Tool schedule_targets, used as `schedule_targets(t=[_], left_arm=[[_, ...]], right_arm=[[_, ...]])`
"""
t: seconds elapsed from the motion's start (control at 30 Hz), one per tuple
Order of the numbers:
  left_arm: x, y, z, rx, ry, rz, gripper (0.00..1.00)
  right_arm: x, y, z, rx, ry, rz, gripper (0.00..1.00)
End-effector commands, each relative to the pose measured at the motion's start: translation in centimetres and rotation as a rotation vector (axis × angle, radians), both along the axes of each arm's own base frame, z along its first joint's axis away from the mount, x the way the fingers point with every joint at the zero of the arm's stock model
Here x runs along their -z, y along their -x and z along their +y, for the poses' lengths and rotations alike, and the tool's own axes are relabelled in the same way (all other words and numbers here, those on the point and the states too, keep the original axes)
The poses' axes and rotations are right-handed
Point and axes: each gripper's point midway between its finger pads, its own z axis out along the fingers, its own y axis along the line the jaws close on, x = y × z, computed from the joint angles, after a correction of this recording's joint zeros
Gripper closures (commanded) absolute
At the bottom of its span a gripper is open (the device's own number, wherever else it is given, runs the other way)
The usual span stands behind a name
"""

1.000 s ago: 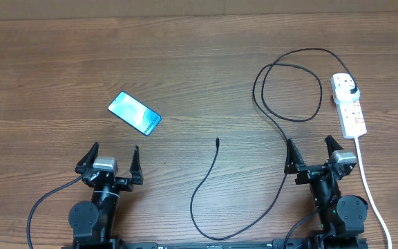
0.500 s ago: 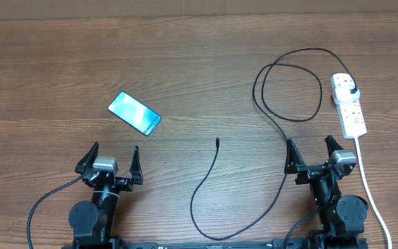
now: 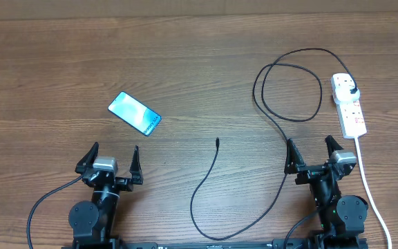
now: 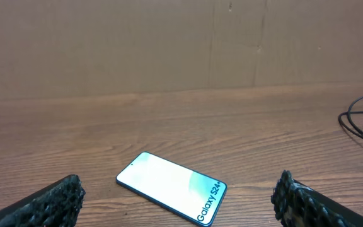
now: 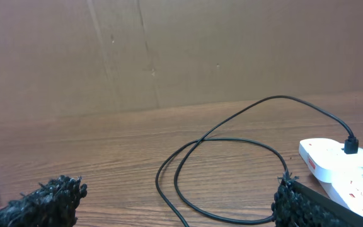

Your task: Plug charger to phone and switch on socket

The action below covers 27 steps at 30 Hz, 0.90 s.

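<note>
The phone [image 3: 135, 113] lies flat at the left, blue-teal screen up, "Galaxy" text toward the near right; it also shows in the left wrist view [image 4: 171, 187]. The black charger cable [image 3: 206, 183] lies loose, its connector tip [image 3: 217, 141] at table centre, looping back to a black plug [image 3: 352, 90] seated in the white socket strip [image 3: 349, 105]; the cable loop [image 5: 222, 164] and strip [image 5: 339, 164] show in the right wrist view. My left gripper [image 3: 111, 160] is open and empty, near of the phone. My right gripper [image 3: 313, 154] is open and empty, near of the strip.
The strip's white cord [image 3: 372, 194] runs down the right side past my right arm. A brown cardboard wall [image 4: 181, 44] stands at the table's far edge.
</note>
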Motion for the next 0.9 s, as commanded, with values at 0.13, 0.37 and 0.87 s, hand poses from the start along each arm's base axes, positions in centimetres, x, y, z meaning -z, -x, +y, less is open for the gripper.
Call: schedule_targets(t=[0.13, 0.37, 0.87], left_arm=[[-0.2, 0.0, 0.2, -0.008, -0.017, -0.014, 0.0], [-1.1, 0.2, -0.9, 0.056, 0.0, -0.041, 0.0], [-4.4, 0.2, -0.3, 0.018, 0.051, 0.032, 0.0]], right_arm=[[0.2, 0.0, -0.1, 0.009, -0.007, -0.002, 0.0], [0.2, 0.0, -0.1, 0.009, -0.007, -0.002, 0.0], [0.2, 0.0, -0.1, 0.009, -0.007, -0.002, 0.0]])
